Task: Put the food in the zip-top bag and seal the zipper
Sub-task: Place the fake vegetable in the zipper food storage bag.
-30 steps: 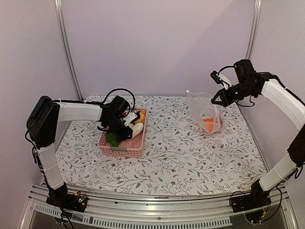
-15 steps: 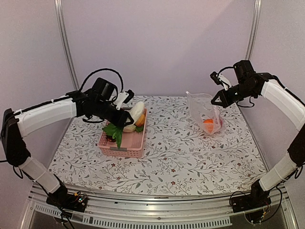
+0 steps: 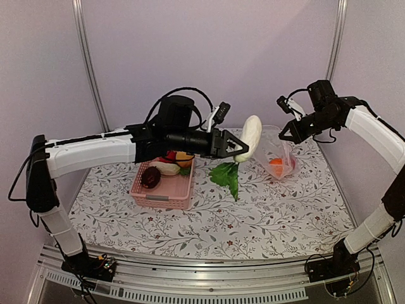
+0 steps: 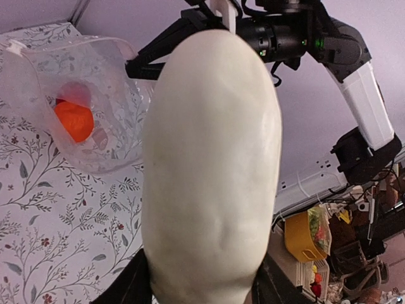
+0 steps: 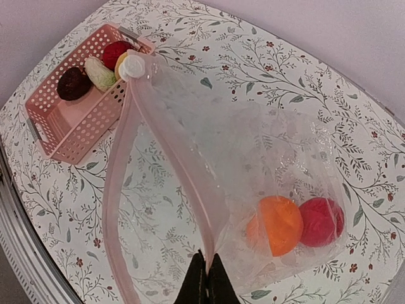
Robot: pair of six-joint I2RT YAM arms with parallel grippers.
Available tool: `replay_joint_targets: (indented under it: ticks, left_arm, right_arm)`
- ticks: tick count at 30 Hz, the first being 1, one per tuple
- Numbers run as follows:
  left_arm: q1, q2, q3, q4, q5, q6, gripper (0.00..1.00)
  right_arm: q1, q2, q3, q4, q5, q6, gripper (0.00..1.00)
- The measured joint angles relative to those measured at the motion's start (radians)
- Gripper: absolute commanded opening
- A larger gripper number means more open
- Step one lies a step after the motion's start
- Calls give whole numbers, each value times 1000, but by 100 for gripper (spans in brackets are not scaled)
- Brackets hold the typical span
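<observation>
My left gripper [image 3: 235, 147] is shut on the white radish [image 3: 249, 134], held in the air just left of the zip-top bag [image 3: 278, 152], green leaves [image 3: 226, 176] hanging below. The radish [image 4: 212, 171] fills the left wrist view, with the bag [image 4: 95, 88] behind it. My right gripper [image 3: 286, 134] is shut on the bag's mouth edge [image 5: 207, 272] and holds the bag [image 5: 253, 152] up and open. The zipper [image 5: 168, 152] runs along that edge. An orange piece [image 5: 281, 225] and a red one [image 5: 321, 220] lie inside the bag.
The pink basket [image 3: 161, 185] stands at left. It holds a dark purple piece [image 3: 150, 177], a red one [image 3: 169, 155] and an orange-yellow one [image 3: 183, 158]. It shows in the right wrist view too [image 5: 69, 123]. Metal posts stand at the back corners.
My left gripper has lifted the radish out of the basket and carried it right, up to the bag's mouth. The right gripper has kept holding the bag in place.
</observation>
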Motion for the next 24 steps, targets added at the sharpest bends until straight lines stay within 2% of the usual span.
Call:
replay_joint_targets:
  ticks: [3, 10, 24]
  left_arm:
    - [-13, 89, 13, 109, 61, -136, 27]
    - [-20, 213, 34, 243, 135, -380, 27]
    - [-21, 320, 63, 328, 166, -724, 27]
  right_arm:
    - [6, 0, 0, 0, 16, -5, 0]
    - [27, -1, 0, 0, 48, -18, 0]
    - [61, -57, -9, -5, 51, -47, 0]
